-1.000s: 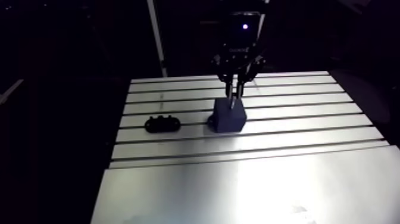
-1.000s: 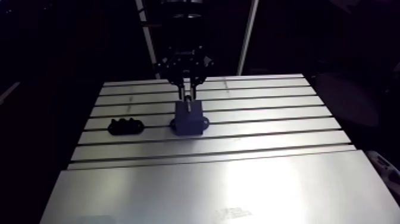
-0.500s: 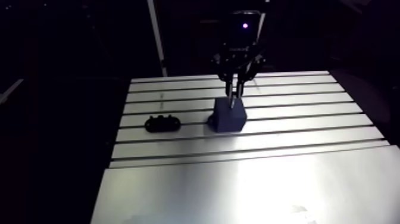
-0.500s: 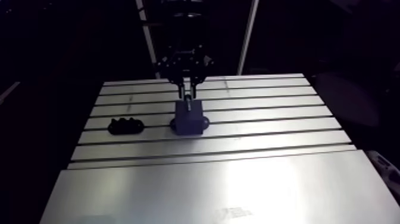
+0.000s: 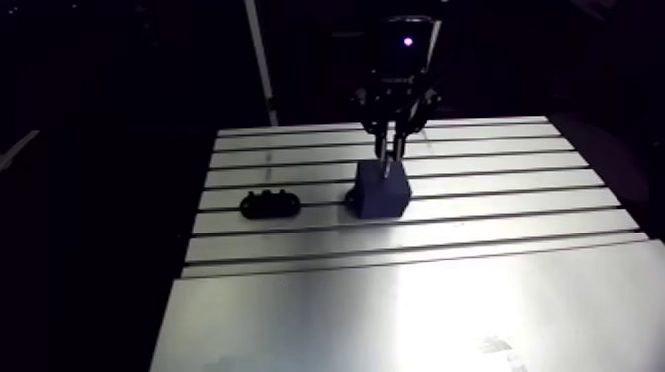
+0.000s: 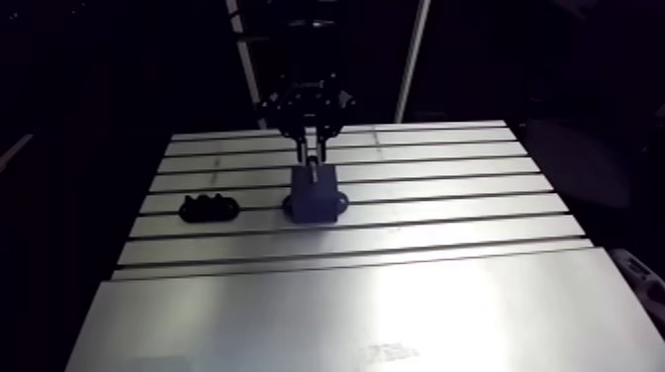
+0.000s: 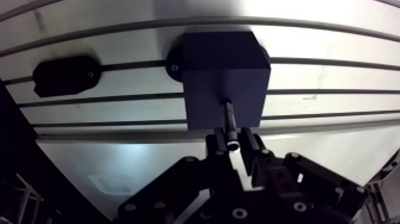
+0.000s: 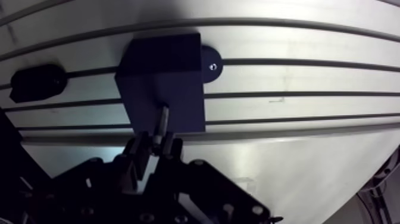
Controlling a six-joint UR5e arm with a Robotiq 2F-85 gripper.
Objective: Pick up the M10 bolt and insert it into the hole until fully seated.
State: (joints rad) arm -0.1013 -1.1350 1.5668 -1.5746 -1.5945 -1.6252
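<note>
A dark blue block [image 5: 382, 190] stands on the slotted aluminium table [image 5: 495, 228], bolted down by a round foot [image 8: 209, 65]. My gripper [image 7: 233, 142] hangs straight over the block and is shut on the M10 bolt [image 7: 229, 119], which it holds by the head end. In the wrist view the bolt's dark shaft points away from the fingers, and its tip meets the block's top face at a small hole. How deep the tip sits in the hole I cannot tell. In the arm view the gripper [image 5: 391, 158] comes down onto the block's top.
A flat black oval holder [image 5: 269, 205] lies on the table to the left of the block, across one slot; it also shows in the wrist view [image 7: 65, 74]. A smooth plate [image 5: 416, 317] covers the table's near part.
Almost nothing differs. The gripper stays over the block with the bolt held in it, and only a slight upward shift of the whole picture shows.
</note>
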